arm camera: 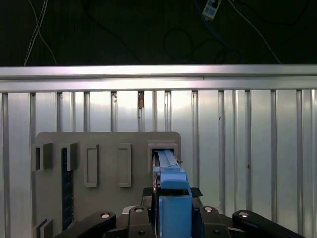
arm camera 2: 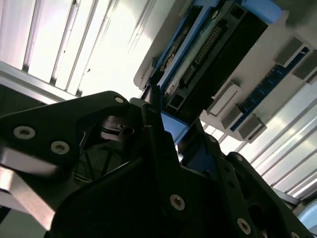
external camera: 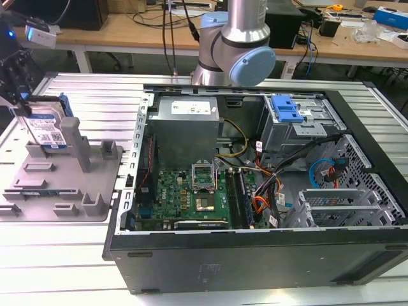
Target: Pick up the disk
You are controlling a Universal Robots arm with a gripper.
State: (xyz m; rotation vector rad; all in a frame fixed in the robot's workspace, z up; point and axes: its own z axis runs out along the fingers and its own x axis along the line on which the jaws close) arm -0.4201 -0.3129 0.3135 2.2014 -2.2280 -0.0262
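Exterior view: the gripper (external camera: 19, 95) stands at the far left edge of the scene, over the grey plastic fixture (external camera: 60, 182), and is closed on the disk (external camera: 48, 127). The disk stands on edge, upright, its upper end between the black fingers and its lower end down among the fixture's upright posts (external camera: 75, 143). Whether its lower edge touches the fixture base cannot be determined.

The disk is a flat silver metal drive with a white-and-blue label facing the exterior camera and a blue plastic rail along its side. In the first wrist view the disk (arm camera: 171, 198) appears edge-on as a narrow blue-and-silver strip, clamped between the gripper (arm camera: 171, 218) fingers and aligned with a slot in the fixture (arm camera: 106, 171). In the second wrist view the blue rail and dark connector edge of the disk (arm camera 2: 208, 54) extend away from the gripper (arm camera 2: 163, 134).

Posts flank the disk closely on the fixture. The open computer case (external camera: 255, 191) lies to the exterior view's right, well apart from the disk. The ribbed metal table (external camera: 64, 255) surrounds the fixture.
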